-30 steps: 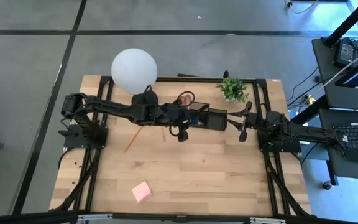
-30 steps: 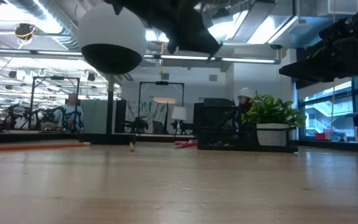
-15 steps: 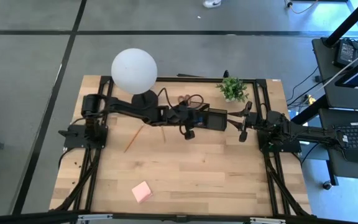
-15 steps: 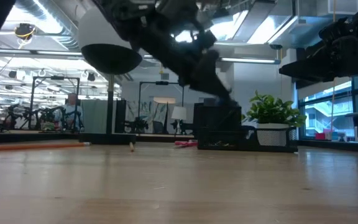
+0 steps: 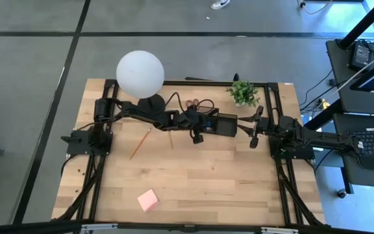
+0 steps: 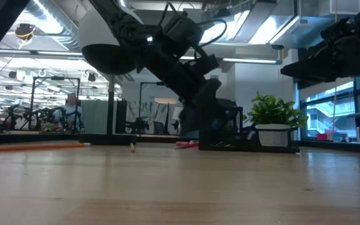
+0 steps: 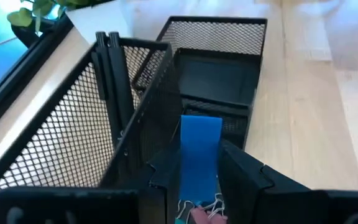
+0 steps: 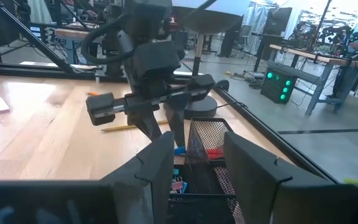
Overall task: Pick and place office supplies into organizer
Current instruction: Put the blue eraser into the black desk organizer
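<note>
The black mesh organizer (image 5: 224, 123) stands right of the table's middle, toward the far edge. My left gripper (image 7: 201, 169) hangs over its left end, shut on a small blue eraser (image 7: 201, 140); it also shows in the high view (image 5: 198, 134) and the low view (image 6: 195, 119). Metal clips (image 7: 197, 210) lie in the compartment under the fingers. Two black pens (image 7: 112, 68) stand in the tall compartment. Red-handled scissors (image 5: 192, 103), two pencils (image 5: 140, 143) and a pink sticky-note pad (image 5: 149, 200) lie flat on the table. My right gripper (image 8: 201, 163) waits open at the table's right side (image 5: 254, 132). My left gripper pinches the eraser's two long sides (image 7: 188, 168) between its two fingers, at the end nearest the wrist. The fingers come slanting down from the table's left and lie along the eraser. The eraser sticks out ahead of the fingertips (image 7: 235, 163), over the organizer's compartments.
A white globe lamp (image 5: 139, 73) on a round black base stands at the far left, close to the left arm. A potted plant (image 5: 243, 93) sits at the far edge beyond the organizer. Bare wood (image 5: 226, 182) spreads over the table's near half.
My left gripper has come down from high above the table to the organizer's height and has gone a little toward the table's right, tipping further downward. Its fingers stay as they were. The right arm has kept still.
</note>
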